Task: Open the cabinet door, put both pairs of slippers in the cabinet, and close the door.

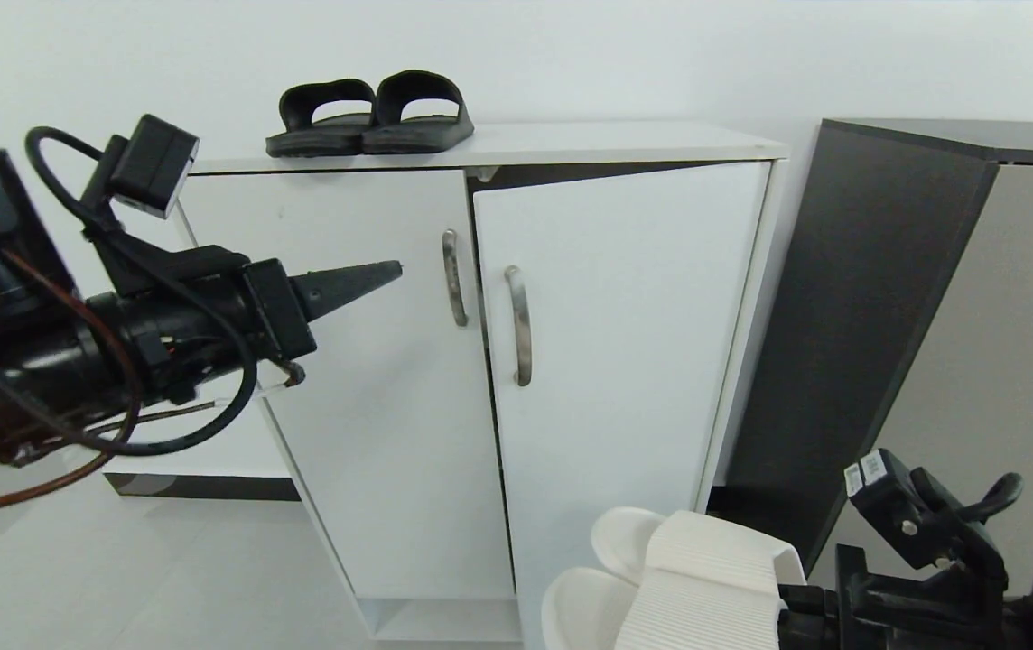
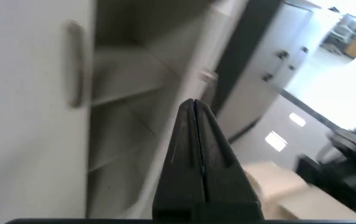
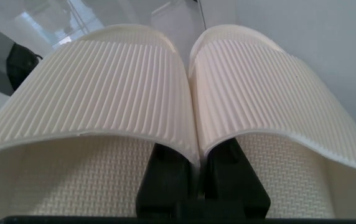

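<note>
In front of the cabinet, I see my left gripper pinched shut and empty, near the left handle. My right gripper clamps the white slippers low by the ajar right door. The black slippers sit on top.

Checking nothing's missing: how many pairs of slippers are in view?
2. A black rubber pair sits atop the white cabinet; a white ribbed pair is held in the right hand.
</note>
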Tool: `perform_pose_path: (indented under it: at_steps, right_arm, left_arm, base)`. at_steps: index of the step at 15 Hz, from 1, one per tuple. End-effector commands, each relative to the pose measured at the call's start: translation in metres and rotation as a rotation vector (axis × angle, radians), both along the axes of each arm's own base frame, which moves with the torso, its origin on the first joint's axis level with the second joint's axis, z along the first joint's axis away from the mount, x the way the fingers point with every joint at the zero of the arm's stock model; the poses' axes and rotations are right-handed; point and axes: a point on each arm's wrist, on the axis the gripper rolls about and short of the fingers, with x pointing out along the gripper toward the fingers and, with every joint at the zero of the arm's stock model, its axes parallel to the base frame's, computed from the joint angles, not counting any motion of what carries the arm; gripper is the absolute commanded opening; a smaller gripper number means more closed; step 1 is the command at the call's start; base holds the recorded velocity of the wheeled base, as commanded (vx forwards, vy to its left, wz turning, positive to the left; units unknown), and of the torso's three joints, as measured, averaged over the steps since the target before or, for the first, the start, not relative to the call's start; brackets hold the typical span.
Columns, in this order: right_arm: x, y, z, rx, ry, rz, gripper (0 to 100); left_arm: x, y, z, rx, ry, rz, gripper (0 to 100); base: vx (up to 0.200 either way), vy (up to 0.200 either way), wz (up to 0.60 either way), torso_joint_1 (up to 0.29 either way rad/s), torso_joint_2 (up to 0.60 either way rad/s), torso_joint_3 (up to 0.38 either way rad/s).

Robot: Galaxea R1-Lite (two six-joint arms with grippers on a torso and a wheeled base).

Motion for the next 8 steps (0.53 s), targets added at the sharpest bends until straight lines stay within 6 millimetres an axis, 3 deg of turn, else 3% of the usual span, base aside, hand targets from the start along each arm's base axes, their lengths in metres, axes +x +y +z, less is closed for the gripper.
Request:
perform_pose_path:
  at_steps: [1, 3, 8]
  right_arm:
    - [-0.005, -0.004, 0.004, 0.020, -0.013, 0.030, 0]
    - [-0.007, -0.006, 0.007, 0.034, -0.020, 0.048, 0]
    - [-0.008, -0.007, 0.005, 0.028, -0.013, 0.051, 0]
  left_arm:
    - [0.046, -0.001, -0.011, 0.007, 0.037, 0.045, 0]
    - [0.072, -0.009, -0.020, 0.000, 0.015, 0.039, 0]
    - [0.087, -0.041, -0.021, -0.009, -0.013, -0.045, 0]
  base:
    - [0.000, 0.000, 0.00, 0.000, 0.00, 0.000]
    - [0.000, 0.000, 0.00, 0.000, 0.00, 0.000]
    - [0.000, 0.000, 0.00, 0.000, 0.00, 0.000]
